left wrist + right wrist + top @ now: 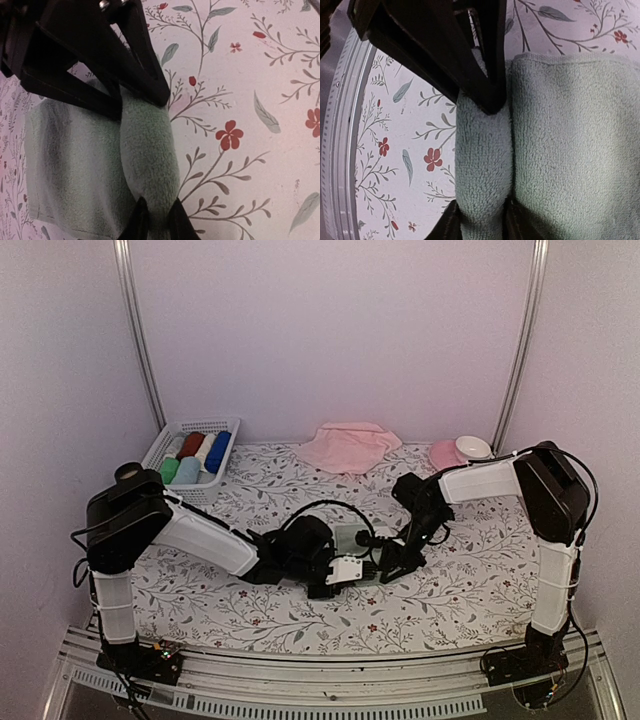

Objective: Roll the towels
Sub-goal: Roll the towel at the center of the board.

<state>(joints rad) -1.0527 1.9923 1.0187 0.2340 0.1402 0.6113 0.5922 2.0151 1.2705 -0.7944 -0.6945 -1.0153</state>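
Note:
The pale mint green towel point(352, 537) lies on the flowered tablecloth between my two grippers. One edge is rolled into a thick tube point(150, 145), and the remainder lies flat point(70, 165) beside it. My left gripper point(156, 214) is shut on one end of the tube, one finger on each side. At the opposite end my right gripper point(482, 220) is opening around the same roll point(482, 160), with the flat part point(570, 140) to its right. In the top view the left gripper point(345, 570) and right gripper point(390, 562) face each other. The pale pink towel point(348, 445) lies crumpled at the back.
A white basket point(222, 462) at the back left holds several rolled cloths. A pink saucer point(443, 454) with a white cup point(473, 447) stands at the back right. The table's metal front rail point(340, 150) runs close to the roll.

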